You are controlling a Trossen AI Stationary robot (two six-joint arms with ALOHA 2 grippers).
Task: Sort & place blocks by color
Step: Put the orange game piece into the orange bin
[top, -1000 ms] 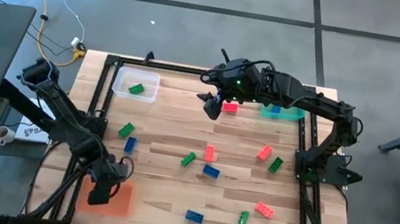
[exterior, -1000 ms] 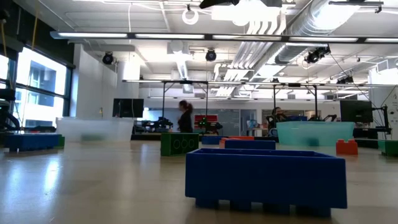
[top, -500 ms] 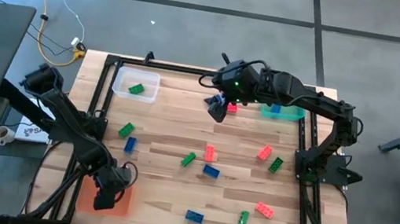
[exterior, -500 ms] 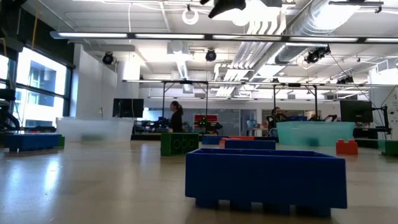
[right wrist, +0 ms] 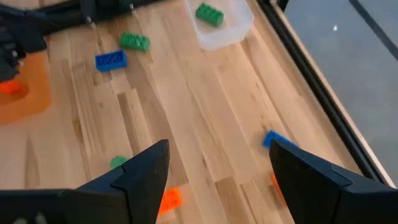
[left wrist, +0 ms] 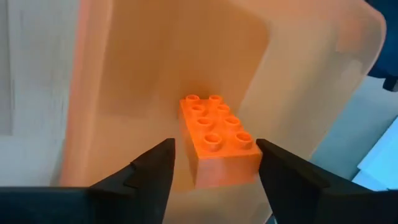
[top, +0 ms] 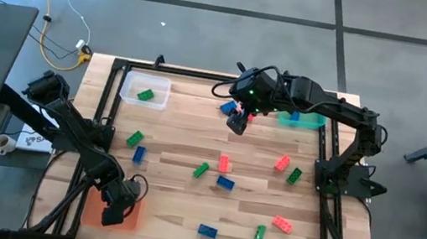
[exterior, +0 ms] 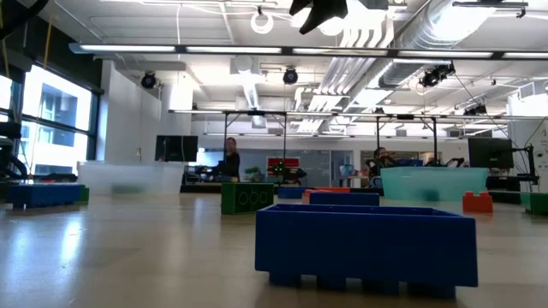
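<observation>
Item: sorting table [top: 183,153], wooden, with three trays and scattered studded blocks.

Left gripper [left wrist: 211,163]: low over the orange tray [top: 90,207] at the near left corner. Fingers [left wrist: 152,168] parted, standing either side of a red block [left wrist: 217,140] that lies studs-up in the tray; no pad touches it. Judged: block just set down, release step.

Right gripper [right wrist: 217,171]: above the far middle of the table. Fingers spread wide, holding nothing. A blue block [top: 228,108] and a red block [top: 250,116] lie just beside it.

Clear tray [top: 146,90], far left: one green block [top: 145,94] inside.

Green-tinted tray [top: 302,120], far right: a blue block partly hidden by the right arm.

Loose on the table: green blocks at [top: 135,137], [top: 201,169], [top: 294,175], [top: 260,234]; blue blocks at [top: 139,154], [top: 224,182], [top: 207,230]; red blocks at [top: 224,163], [top: 282,163], [top: 282,224].

Handling, judged: blocks look light, rigid, hard plastic with smooth, somewhat slippery sides; not fragile. Best taken across the two long flat sides, fingers squared to the block, low enough to clear the studs. A skewed pinch may twist a block out.

Progress, judged: early; most blocks not yet sorted.
</observation>
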